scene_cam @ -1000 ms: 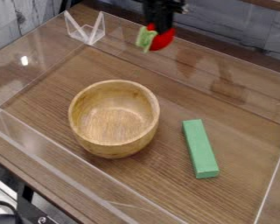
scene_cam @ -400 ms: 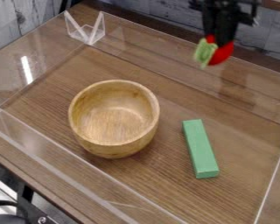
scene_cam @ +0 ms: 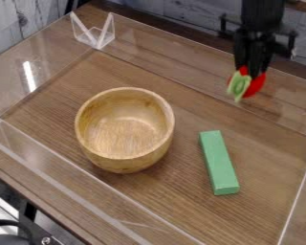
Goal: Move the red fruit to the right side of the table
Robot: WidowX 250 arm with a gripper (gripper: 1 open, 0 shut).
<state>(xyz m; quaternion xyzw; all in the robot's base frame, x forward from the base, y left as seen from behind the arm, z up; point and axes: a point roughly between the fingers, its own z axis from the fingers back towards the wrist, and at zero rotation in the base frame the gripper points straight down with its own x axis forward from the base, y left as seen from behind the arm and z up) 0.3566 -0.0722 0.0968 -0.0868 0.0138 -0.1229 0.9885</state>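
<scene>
We see the gripper (scene_cam: 251, 80) with its jaws pinching the red fruit (scene_cam: 249, 84) above the bench's (scene_cam: 142, 201) far right side. The fruit hangs on its side, green cap toward the left. Since a second ago it has travelled right and lower, away from the wooden bowl (scene_cam: 123, 128).

Grey backdrop behind the enclosure.
We see a pale grey wood-grained wall (scene_cam: 156, 21) at the back; soft glare streaks the acrylic walls (scene_cam: 28, 72).
</scene>
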